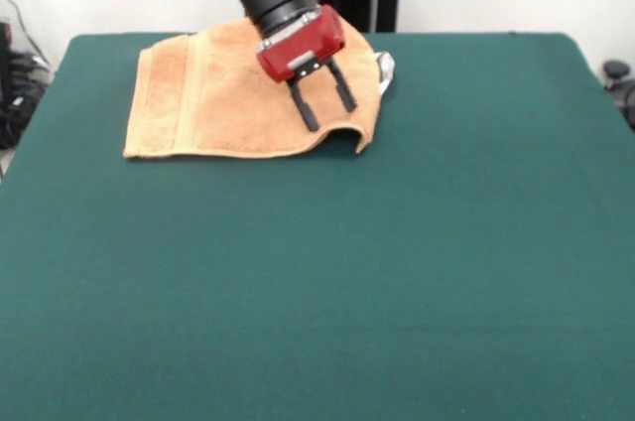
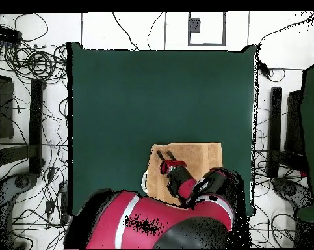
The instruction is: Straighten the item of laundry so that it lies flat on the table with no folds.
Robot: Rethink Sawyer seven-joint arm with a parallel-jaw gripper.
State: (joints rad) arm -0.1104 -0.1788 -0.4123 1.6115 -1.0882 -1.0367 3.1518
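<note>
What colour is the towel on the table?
The towel is golden-tan, like orange sand, lying on the dark green table. It shows best in the front view.

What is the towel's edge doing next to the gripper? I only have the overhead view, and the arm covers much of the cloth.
Observer: In the front view, the edge of the towel nearest the camera arches up off the table in a small hump just below the gripper.
Operator: Is the gripper open?
Observer: Yes. Its two black fingers stand apart and slant down over the cloth.
Operator: How does the rest of the towel lie?
Observer: From the hump across to the border band, it looks flat on the table.
</note>
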